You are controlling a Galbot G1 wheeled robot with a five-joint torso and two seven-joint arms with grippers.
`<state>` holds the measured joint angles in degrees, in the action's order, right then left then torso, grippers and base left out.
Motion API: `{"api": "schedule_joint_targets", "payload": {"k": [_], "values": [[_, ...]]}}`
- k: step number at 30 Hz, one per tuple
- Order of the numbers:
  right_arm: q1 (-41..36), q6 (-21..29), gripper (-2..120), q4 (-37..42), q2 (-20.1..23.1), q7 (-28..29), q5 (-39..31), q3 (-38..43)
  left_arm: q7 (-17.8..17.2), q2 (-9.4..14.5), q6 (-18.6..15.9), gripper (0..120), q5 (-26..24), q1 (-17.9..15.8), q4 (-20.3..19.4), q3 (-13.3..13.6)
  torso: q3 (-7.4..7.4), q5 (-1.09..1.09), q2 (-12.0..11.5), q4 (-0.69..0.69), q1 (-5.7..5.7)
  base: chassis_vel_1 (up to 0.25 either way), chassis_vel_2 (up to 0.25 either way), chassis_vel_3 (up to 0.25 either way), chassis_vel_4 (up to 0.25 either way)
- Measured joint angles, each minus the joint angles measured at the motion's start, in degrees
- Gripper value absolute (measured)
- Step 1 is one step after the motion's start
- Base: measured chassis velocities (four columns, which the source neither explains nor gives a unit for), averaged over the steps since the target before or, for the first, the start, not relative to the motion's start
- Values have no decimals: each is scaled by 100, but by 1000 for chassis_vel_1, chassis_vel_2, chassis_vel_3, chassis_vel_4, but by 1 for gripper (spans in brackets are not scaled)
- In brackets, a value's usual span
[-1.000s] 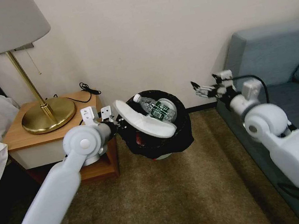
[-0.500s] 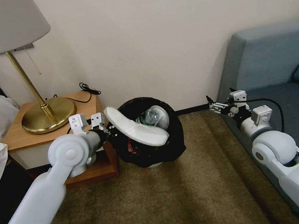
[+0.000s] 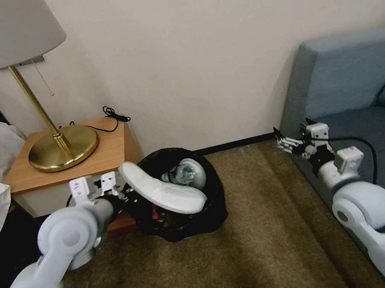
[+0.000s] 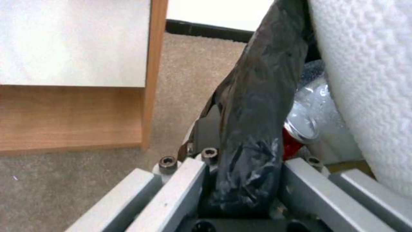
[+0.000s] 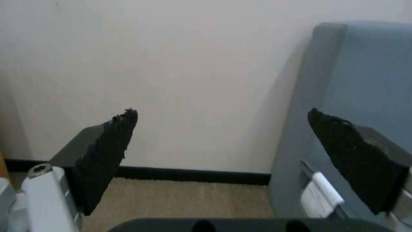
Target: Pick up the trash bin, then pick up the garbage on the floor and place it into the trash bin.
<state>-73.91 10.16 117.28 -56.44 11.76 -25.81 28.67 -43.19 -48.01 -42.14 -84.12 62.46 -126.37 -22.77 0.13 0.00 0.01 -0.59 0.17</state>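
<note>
A blue-grey sofa (image 3: 364, 87) fills the right side of the room, and a wooden nightstand (image 3: 79, 164) carrying a brass lamp (image 3: 59, 148) stands on the left against the pale wall, both on the brown carpet (image 3: 248, 252). Between them, close beside the nightstand's front corner, sits the trash bin (image 3: 214, 204), its glossy black bag bulging over the rim. The left claw (image 3: 123, 201) reaches in from the nightstand side and is clamped on the bag-covered rim of the bin; in the left wrist view the black plastic (image 4: 253, 129) is pinched between its grey fingers (image 4: 180, 190). A white slipper (image 3: 164, 194) lies slanted across the bin's mouth, overhanging the rim nearest the left claw. Behind it a clear bottle (image 3: 178, 174) rests inside, and a red can (image 4: 296, 138) lies deeper, against the bag. The right claw (image 3: 286, 143) hangs at the sofa's front edge, well apart from the bin, its black pads (image 5: 107, 154) spread wide and holding nothing.
</note>
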Motion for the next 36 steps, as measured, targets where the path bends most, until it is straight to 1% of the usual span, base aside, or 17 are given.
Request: {"api": "schedule_joint_targets", "payload": {"k": [1, 3, 4, 7, 8, 10, 11, 13, 14, 16, 17, 19, 23, 32, 36], "values": [[0, 0, 100, 0, 0, 0, 0, 0, 0, 0, 0, 1, 0, 0, 0, 0, 0, 0, 0, 0, 0, 0, 0, 0, 0], [-216, -37, 100, 131, -151, -17, 158, 59, 21, -45, 0, 1, 34, 286, -197, -192, 0, -1, 0, 1, 0, 0, 0, 0, 0], [-216, -37, 100, 131, -151, -17, 158, 59, 21, -45, 0, 1, 34, 286, -197, -192, 0, -1, 0, 1, 0, 0, 0, 0, 0], [-554, -182, 100, 258, -430, -136, 630, 88, 185, -67, 0, 1, 309, 903, -490, -495, 0, -1, 0, 3, 0, 0, 0, 0, 0], [-554, -182, 100, 258, -430, -136, 630, 88, 185, -67, 0, 1, 309, 903, -490, -495, 0, -1, 0, 3, 0, 0, 0, 0, 0], [-760, -266, 100, 330, -662, -161, 908, 91, 328, -109, 0, 1, 515, 1333, -652, -678, 0, -1, 0, 3, 0, 0, 0, 0, 0], [-760, -266, 100, 330, -662, -161, 908, 91, 328, -109, 0, 1, 515, 1333, -652, -678, 0, -1, 0, 3, 0, 0, 0, 0, 0], [-926, -410, 100, 338, -916, -207, 1226, 106, 466, -160, 0, 1, 720, 1661, -738, -804, 0, -1, 0, 3, 0, 0, 0, 0, 0], [-926, -410, 100, 338, -916, -207, 1226, 106, 466, -160, 0, 1, 720, 1661, -738, -804, 0, -1, 0, 3, 0, 0, 0, 0, 0], [-1113, -529, 100, 387, -1166, -273, 1467, 133, 507, -268, -1, 1, 823, 1934, -859, -915, 0, 0, 0, 3, 0, 0, 0, 0, 0], [-1113, -529, 100, 387, -1166, -273, 1467, 133, 507, -268, -1, 1, 823, 1934, -859, -915, 0, 0, 0, 3, 0, 0, 0, 0, 0], [-1226, -573, 100, 453, -1327, -287, 1566, 183, 521, -374, -1, 1, 915, 2087, -934, -973, 0, -1, 0, 2, 0, 0, 0, 0, 0], [-1300, -596, 100, 496, -1389, -303, 1633, 225, 533, -428, -1, 1, 971, 2164, -970, -1017, 1, -1, 0, 3, 0, 0, 0, 0, 0], [-1446, -605, 100, 559, -1476, -313, 1701, 250, 543, -464, -1, 1, 1001, 2164, -1026, -1010, 1, 0, 0, 2, 1, 0, 0, 0, 0], [-1535, -606, 100, 620, -1499, -313, 1716, 282, 553, -465, 0, 1, 1007, 2185, -1052, -1049, 1, 0, 0, 2, 1, 0, 0, 0, 0]]}}
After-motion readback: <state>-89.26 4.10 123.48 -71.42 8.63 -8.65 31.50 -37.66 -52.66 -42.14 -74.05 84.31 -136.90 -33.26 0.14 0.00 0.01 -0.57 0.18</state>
